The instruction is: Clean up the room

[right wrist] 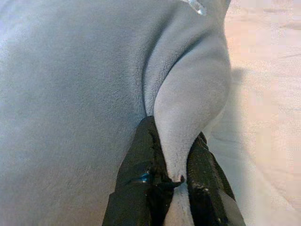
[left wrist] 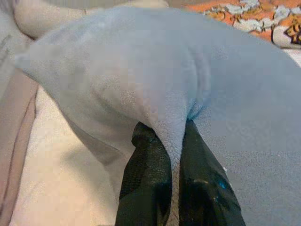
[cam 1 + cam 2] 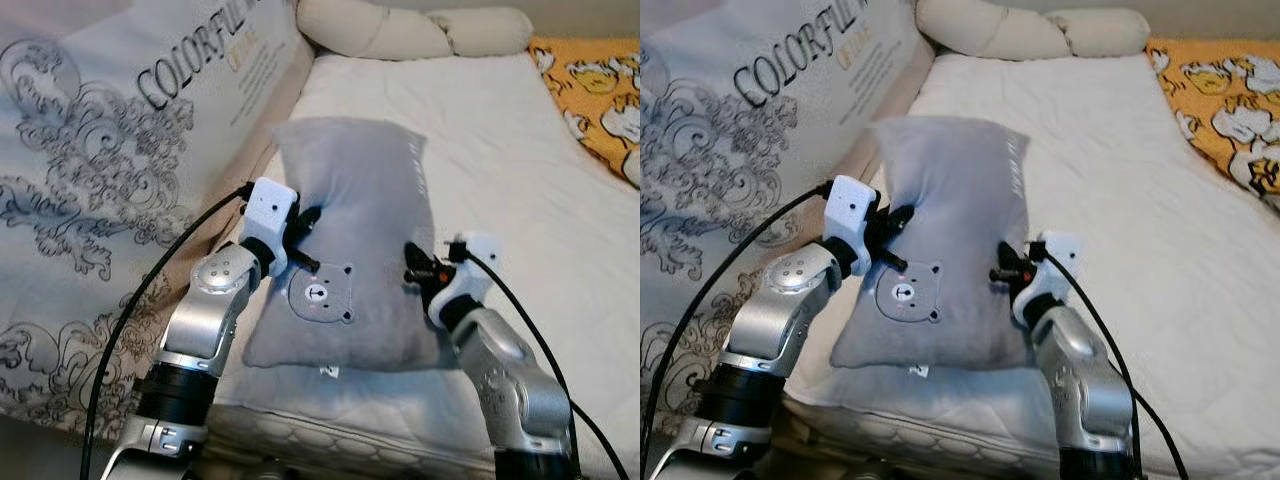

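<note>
— Both arms are sitting lowest in my head view, silver, with black cables running off them. What are you seeing on your end?

— I'm seeing the left gripper point(image 3: 305, 240) pressing into the left edge of a gray pillow point(image 3: 355, 200), and the right gripper point(image 3: 418, 268) meeting its right edge lower down.

— Are they actually gripping?

— I'm reading both as clenched on fabric. Looking along the left gripper point(image 2: 175, 155), its two black fingers point(image 2: 146, 183) are pinching a fold of the gray pillow point(image 2: 164, 70) between them. Looking along the right gripper point(image 1: 175, 155), its fingers point(image 1: 138, 183) are squeezing a rounded ridge of the same pillow point(image 1: 70, 94).

— Where is the pillow sitting?

— I'm watching it standing tilted over the near edge of the bed point(image 3: 500, 180), held between the two grippers. A small bear face patch point(image 3: 320, 295) is showing on its lower front, just beside the left gripper. I can't tell whether its bottom corner is resting on the white mattress or hanging just above it.

— Anything else around?

— A cream bolster point(image 3: 410, 30) is lying across the far end of the bed, an orange printed blanket point(image 3: 595, 90) is covering the far right corner, and a gray patterned mattress with lettering point(image 3: 120, 150) is leaning along the left side.
</note>
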Robot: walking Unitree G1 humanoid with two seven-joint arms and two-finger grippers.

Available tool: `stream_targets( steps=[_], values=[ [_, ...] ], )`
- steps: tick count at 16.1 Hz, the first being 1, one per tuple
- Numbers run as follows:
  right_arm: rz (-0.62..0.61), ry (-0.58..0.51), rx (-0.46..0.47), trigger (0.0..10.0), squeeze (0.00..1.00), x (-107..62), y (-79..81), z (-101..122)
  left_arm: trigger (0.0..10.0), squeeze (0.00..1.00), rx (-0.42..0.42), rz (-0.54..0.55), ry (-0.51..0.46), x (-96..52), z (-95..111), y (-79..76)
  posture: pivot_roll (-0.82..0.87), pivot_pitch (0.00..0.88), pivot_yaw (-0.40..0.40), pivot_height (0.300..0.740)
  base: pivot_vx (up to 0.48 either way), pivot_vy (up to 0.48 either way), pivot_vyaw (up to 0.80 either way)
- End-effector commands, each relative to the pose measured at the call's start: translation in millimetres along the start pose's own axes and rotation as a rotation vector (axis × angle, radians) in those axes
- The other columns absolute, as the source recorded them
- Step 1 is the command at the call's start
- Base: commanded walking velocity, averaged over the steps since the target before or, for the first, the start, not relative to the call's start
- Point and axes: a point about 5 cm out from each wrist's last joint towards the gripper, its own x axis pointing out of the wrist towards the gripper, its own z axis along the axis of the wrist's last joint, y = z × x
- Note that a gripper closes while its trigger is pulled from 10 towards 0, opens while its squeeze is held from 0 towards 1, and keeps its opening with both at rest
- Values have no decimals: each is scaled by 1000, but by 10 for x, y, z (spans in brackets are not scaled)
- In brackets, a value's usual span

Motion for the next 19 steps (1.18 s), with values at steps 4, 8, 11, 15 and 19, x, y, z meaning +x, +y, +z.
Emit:
stream_targets(
  steps=[4, 8, 11, 15, 19],
  values=[
    [-32, -69, -29, 10000, 0, -60, -3, 161, 10000, 0, -22, 68, 2, -103, -49, 4, 19, 0, 85, 740, 0, 0, 0],
    [-37, -38, -45, 10000, 0, -26, -4, 119, 10000, 0, -11, 96, 17, -117, -62, 17, 37, 0, 70, 740, 0, 233, 0],
    [-33, -35, -38, 10000, 0, -17, 3, 119, 10000, 0, 5, 99, 26, -119, -70, 29, 40, 0, 71, 740, 0, 319, 0],
    [-31, -31, -29, 10000, 0, -10, -2, 112, 10000, 0, 10, 103, 31, -128, -64, 51, 48, 0, 68, 740, 0, 320, 0],
    [-28, -22, -26, 10000, 0, 27, 13, 108, 10000, 0, 16, 105, 31, -110, -50, 72, 51, 0, 69, 740, 0, 320, 0]
  ],
)
